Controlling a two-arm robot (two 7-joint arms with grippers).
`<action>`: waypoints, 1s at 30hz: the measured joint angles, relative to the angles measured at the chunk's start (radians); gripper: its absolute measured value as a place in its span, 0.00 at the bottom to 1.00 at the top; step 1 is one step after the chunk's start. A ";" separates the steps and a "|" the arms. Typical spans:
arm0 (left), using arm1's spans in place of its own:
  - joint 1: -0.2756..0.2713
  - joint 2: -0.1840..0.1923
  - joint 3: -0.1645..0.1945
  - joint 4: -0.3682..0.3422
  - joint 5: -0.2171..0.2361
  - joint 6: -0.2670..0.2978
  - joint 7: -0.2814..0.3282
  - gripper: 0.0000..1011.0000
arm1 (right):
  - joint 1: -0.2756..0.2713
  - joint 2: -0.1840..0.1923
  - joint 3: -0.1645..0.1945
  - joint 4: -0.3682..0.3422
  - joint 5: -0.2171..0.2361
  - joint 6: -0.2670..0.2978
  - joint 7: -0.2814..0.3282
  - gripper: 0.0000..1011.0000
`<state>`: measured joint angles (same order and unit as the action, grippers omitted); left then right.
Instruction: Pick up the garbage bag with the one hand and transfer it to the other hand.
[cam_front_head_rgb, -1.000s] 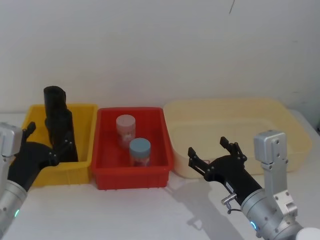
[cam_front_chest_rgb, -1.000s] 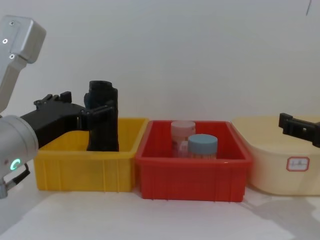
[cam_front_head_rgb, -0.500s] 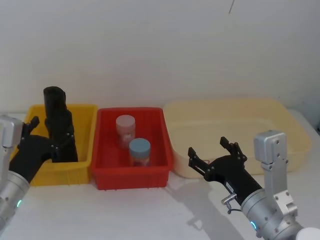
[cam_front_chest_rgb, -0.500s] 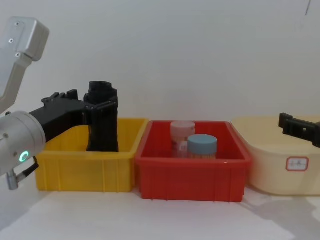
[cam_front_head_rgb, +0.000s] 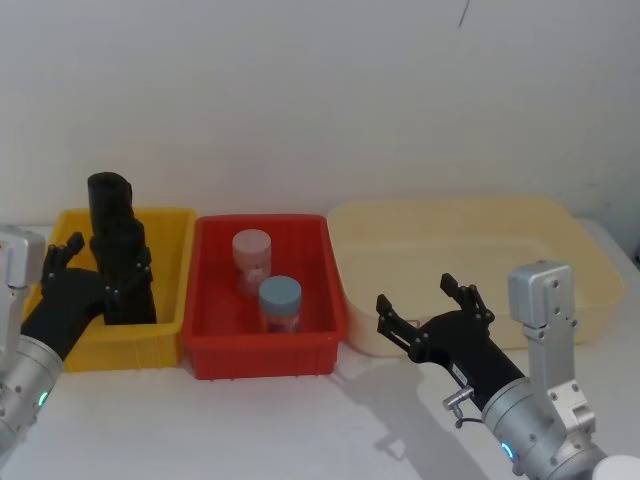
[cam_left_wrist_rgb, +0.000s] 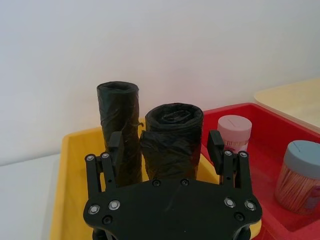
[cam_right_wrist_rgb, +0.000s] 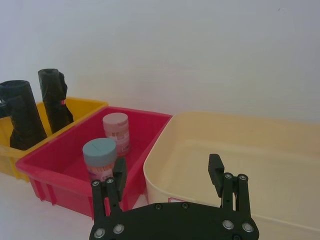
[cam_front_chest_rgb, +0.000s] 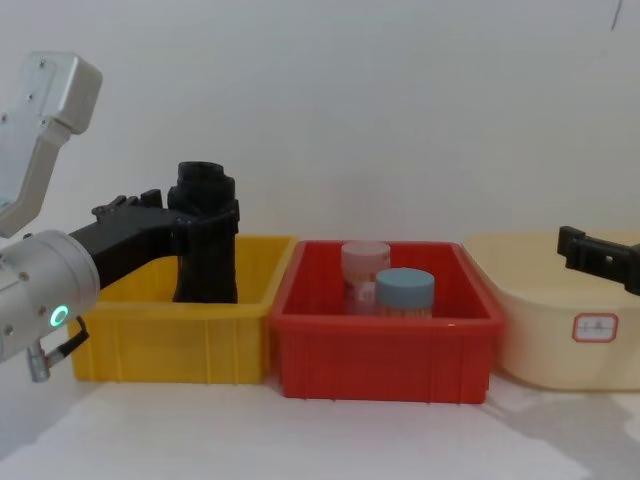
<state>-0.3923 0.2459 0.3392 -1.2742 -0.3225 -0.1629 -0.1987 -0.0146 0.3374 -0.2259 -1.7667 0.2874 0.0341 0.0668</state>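
Left gripper (cam_left_wrist_rgb: 166, 137) spread wide, not clamped. Garbage bag (cam_left_wrist_rgb: 172, 152) upright btwn my fingers in yellow bin (cam_front_chest_rgb: 170, 330), slimmer roll (cam_left_wrist_rgb: 117, 115) just beyond. Vs 1 s ago: I've pushed fwd around it, bag unmoved. Right gripper (cam_right_wrist_rgb: 168, 166) wide too, at cream tub (cam_right_wrist_rgb: 240, 145); tub label (cam_front_chest_rgb: 598, 327) unreadable. White table (cam_front_chest_rgb: 300, 440), white wall (cam_front_chest_rgb: 400, 100).

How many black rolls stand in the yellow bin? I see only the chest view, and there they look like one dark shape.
Observer: Two. The left wrist view shows the thick garbage bag beside a slimmer roll.
Operator: Is it gripped already?
Observer: No. The left gripper is open, one finger on each side of the bag, with gaps.
Operator: And the other arm?
Observer: The right gripper is open, by the cream bin's near side.
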 joint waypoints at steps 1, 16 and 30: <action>-0.005 -0.004 -0.002 0.010 -0.003 -0.002 -0.006 0.99 | 0.000 0.000 0.000 0.000 0.000 0.000 0.000 0.99; -0.058 -0.034 -0.011 0.118 -0.029 -0.026 -0.074 0.81 | 0.000 0.000 0.000 0.000 0.000 0.000 0.000 0.99; -0.081 -0.039 -0.011 0.136 -0.036 -0.012 -0.124 0.50 | 0.000 0.000 0.000 0.000 0.000 0.000 0.000 0.99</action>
<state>-0.4733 0.2068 0.3285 -1.1381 -0.3583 -0.1751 -0.3226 -0.0146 0.3374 -0.2258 -1.7667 0.2874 0.0341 0.0668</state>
